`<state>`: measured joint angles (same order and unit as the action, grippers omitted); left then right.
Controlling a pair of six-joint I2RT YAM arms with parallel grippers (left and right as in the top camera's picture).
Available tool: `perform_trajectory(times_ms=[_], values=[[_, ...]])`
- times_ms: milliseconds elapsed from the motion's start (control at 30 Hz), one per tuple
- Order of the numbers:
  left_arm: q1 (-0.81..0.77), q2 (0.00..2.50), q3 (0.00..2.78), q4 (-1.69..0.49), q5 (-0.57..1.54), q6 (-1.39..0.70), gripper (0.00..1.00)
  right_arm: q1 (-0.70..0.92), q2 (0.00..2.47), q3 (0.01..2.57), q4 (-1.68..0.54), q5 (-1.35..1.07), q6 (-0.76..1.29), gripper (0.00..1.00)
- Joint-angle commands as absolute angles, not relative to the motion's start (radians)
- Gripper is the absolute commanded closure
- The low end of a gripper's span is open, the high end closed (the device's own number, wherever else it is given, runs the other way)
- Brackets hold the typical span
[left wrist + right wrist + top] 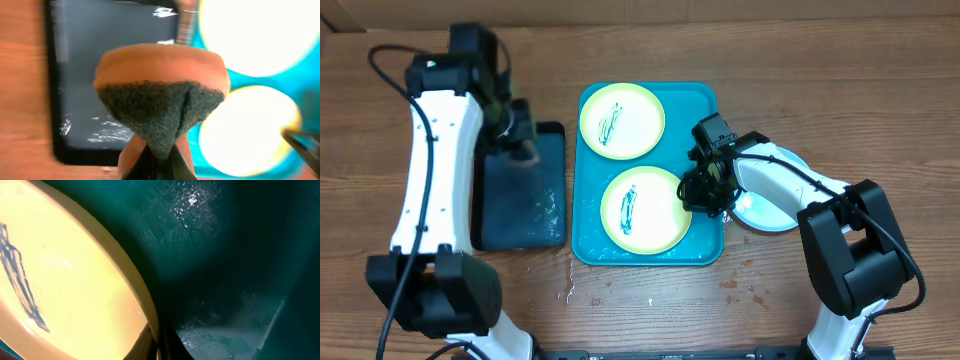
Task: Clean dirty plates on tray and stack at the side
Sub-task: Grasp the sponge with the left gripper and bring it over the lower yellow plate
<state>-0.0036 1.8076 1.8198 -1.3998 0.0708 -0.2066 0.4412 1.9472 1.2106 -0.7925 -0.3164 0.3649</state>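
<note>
Two plates lie on the turquoise tray: a far plate and a near plate, each with a dark blue-green scribble. A third plate lies on the table right of the tray, mostly under my right arm. My right gripper is shut on the near plate's right rim, one finger inside and one outside it. My left gripper is shut on an orange sponge with a dark scouring side, held above the black tray.
The black tray stands left of the turquoise tray and is wet. Water drops lie on the wooden table in front of the trays.
</note>
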Motion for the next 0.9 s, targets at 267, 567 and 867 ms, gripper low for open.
perform_trajectory(times_ms=[267, 567, 867], values=[[-0.387, 1.806, 1.589, -1.18, 0.252, -0.278, 0.96, 0.426, 1.988, 1.198, -0.798, -0.237, 0.37, 0.96], [-0.448, 1.807, 1.209, -0.795, 0.226, -0.339, 0.96, 0.426, 1.988, 1.198, -0.799, -0.237, 0.37, 0.96], [-0.446, 1.807, 1.16, -0.8, -0.133, -0.288, 0.96, 0.426, 1.988, 1.198, -0.798, -0.237, 0.371, 0.96]])
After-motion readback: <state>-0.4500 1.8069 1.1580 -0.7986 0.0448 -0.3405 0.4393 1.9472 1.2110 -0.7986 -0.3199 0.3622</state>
